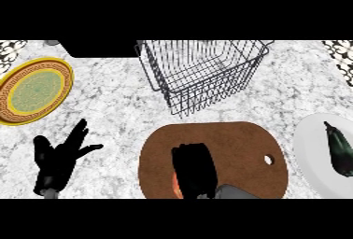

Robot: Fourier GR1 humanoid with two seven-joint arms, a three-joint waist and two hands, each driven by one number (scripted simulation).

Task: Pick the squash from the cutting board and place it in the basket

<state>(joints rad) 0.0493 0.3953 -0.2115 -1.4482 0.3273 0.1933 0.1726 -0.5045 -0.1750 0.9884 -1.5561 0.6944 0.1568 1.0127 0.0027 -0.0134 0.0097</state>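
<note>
Counter: white and grey speckled stone top fills the view | Back edge: flat black box shape | Far corners: black-and-white patterned patches left and right | Light: soft, even

Marble counter under me, white-grey speckled. Directly on it: wire basket far centre, tilted; brown cutting board near centre, hole at its right end; yellow patterned plate far left; white plate at right edge; black block at the far edge, left of basket.
</note>
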